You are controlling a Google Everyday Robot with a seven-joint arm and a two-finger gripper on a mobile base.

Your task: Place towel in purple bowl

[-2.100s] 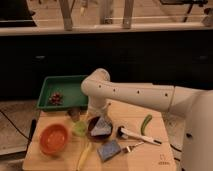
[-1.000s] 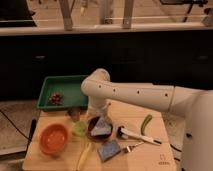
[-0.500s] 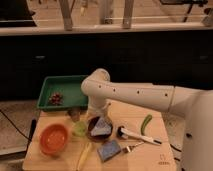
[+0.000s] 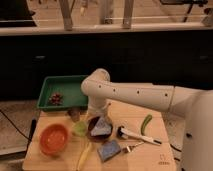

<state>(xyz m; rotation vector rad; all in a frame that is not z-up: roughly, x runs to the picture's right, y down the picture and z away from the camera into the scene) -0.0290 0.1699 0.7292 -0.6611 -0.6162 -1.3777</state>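
The purple bowl [image 4: 93, 131] stands on the wooden table [image 4: 150, 160], left of centre. A grey-blue towel [image 4: 102, 127] lies crumpled in it and rises above the rim. My gripper [image 4: 98, 116] reaches down from the white arm [image 4: 130, 95] and hangs right over the towel and the bowl's far side. I cannot tell whether it touches the towel.
A green tray [image 4: 65, 90] with a dark red item [image 4: 56, 98] is at the back left. An orange bowl [image 4: 53, 138], a green cup [image 4: 80, 128], a yellow utensil [image 4: 84, 154], a blue sponge [image 4: 109, 149], a brush [image 4: 135, 135] and a green vegetable [image 4: 145, 123] surround the purple bowl.
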